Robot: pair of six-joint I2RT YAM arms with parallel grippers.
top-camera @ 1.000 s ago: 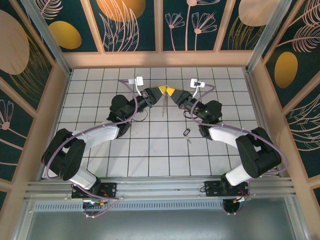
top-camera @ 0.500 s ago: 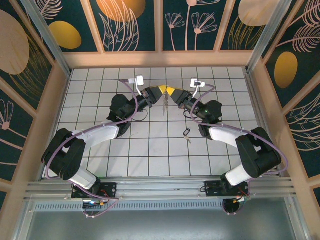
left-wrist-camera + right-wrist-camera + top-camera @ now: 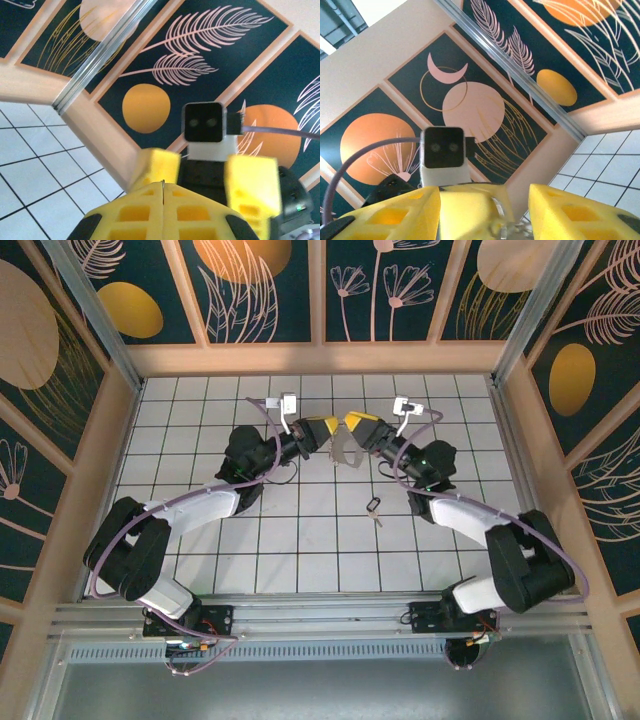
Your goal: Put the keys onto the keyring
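Item: keyring (image 3: 344,452), pale silvery loop, hanging above the far-centre table (image 3: 200,410) between the two fingertips. Holder: left gripper (image 3: 320,430), jaws clenched; in its wrist view a thin metal edge shows at the seam of the pressed yellow fingers (image 3: 145,212), so it is judged to be pinching the keyring by its rim. Counterpart: right gripper (image 3: 358,423), just right of the loop, jaws released and grasping nothing; its wrist view shows the fingers standing wide apart. Loose item: key (image 3: 373,506), black head, short blade, lying on the tiles nearer and slightly right of the loop, well apart from both grippers and not yet threaded. Risks: the loop hangs from a thin edge grip and may swing, twist or slip when the key is pushed against it; the small flat key may skid on the tile or be picked up crooked. Change since a second ago: the two fingertips then met over the loop, which hung edge-on as a thin line; now the right gripper has let go and drawn back rightward, and the loop shows its face. Key unmoved.
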